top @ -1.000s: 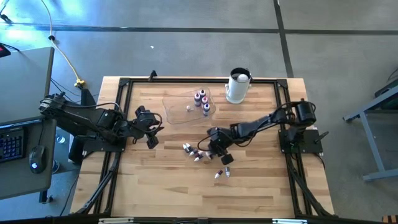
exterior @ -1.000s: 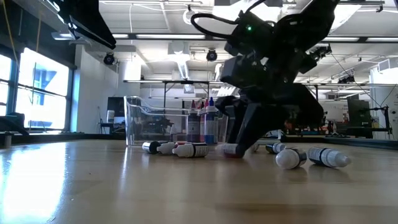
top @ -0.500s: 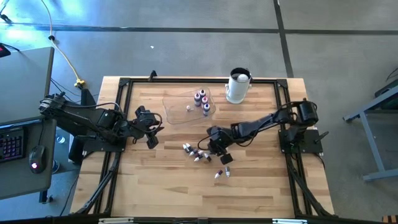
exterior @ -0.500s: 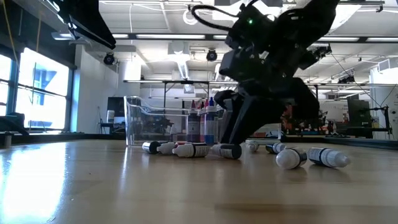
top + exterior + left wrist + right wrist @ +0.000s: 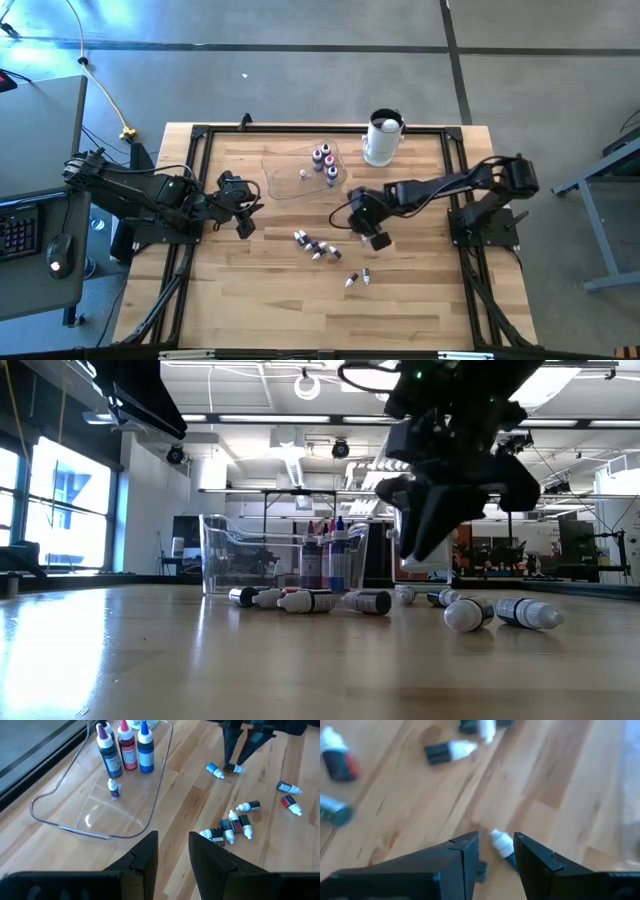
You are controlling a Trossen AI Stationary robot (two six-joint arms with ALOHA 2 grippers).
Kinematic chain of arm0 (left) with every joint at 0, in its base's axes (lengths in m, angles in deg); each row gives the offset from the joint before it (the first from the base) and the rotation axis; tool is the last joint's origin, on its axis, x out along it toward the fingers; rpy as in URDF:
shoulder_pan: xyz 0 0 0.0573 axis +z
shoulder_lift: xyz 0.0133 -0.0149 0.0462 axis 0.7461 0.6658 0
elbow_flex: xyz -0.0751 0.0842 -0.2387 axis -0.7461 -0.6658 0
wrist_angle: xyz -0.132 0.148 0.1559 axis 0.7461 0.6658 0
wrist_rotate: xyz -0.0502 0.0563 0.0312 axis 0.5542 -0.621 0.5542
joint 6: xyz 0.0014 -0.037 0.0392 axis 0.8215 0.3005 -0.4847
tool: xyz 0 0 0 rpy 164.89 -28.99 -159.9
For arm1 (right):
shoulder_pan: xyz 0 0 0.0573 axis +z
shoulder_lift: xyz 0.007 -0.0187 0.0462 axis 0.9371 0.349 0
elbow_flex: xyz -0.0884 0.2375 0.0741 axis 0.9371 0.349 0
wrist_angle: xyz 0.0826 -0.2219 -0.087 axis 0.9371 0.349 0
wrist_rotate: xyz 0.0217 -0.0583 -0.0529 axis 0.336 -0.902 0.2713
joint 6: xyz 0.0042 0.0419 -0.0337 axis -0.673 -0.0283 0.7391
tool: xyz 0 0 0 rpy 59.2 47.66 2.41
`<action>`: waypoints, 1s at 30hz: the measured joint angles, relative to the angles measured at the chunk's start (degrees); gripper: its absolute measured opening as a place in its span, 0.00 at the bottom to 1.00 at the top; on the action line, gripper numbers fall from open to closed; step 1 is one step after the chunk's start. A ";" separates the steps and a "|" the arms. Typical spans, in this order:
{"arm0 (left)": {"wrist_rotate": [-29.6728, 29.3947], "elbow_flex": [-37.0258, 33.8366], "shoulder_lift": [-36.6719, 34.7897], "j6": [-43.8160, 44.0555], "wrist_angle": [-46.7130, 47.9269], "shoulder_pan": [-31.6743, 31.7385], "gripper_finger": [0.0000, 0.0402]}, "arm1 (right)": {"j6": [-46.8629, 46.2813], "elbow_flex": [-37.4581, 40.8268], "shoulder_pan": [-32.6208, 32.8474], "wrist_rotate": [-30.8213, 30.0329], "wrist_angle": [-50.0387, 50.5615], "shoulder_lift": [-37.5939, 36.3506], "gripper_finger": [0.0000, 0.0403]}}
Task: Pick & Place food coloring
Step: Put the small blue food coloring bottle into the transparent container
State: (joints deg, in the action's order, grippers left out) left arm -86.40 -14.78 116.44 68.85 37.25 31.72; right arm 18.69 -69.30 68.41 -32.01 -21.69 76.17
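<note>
Small food coloring bottles lie loose on the wooden table, with two more nearer the front. My right gripper hangs above the table just right of them, part open, with nothing held. From the left wrist view one tiny white-capped bottle lies below its fingertips. A clear plastic tray at the back holds four upright bottles and a tiny one. My left gripper waits open at the table's left, with nothing between its fingers. My right gripper holds nothing between the two fingers, and the tiny bottle lies on the table below them. The fingers come from above, slanting down. The bottle lies roughly level below the fingertips, resting on the table.
A tall white cylinder with a dark top stands at the back, right of the tray. A white-capped bottle lies on the table near the right gripper. Bare wood lies along the table's near side.
My right gripper has risen off the table from among the loose bottles and drawn toward the table's right edge, with nothing between its fingers. One bottle that was under it stays lying on the table.
</note>
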 joint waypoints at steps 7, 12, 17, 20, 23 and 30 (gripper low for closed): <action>0.04 0.00 0.00 0.00 -0.01 0.00 0.26 | 5.90 0.01 -2.47 0.26 -3.30 4.43 0.28; 0.07 0.00 0.00 0.02 0.00 0.00 0.26 | 6.71 0.01 -3.00 -0.92 -3.19 7.01 0.28; 0.08 0.02 0.00 0.02 0.02 0.00 0.26 | 6.90 -0.13 -3.07 -0.62 -3.60 9.26 0.28; 0.09 0.02 0.00 0.02 0.00 0.00 0.26 | 6.67 -0.19 -3.09 -0.90 -3.61 9.66 0.28; 0.09 0.02 0.00 0.02 0.00 0.00 0.26 | 6.41 -0.12 -3.09 -1.28 -4.29 9.53 0.28; 0.09 0.02 0.00 0.02 0.00 0.00 0.26 | 4.35 -0.01 -3.07 -0.56 -6.43 9.66 0.19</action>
State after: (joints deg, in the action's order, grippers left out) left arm -86.31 -14.76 116.44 68.87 37.26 31.72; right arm 23.04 -69.31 65.34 -32.57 -28.12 85.83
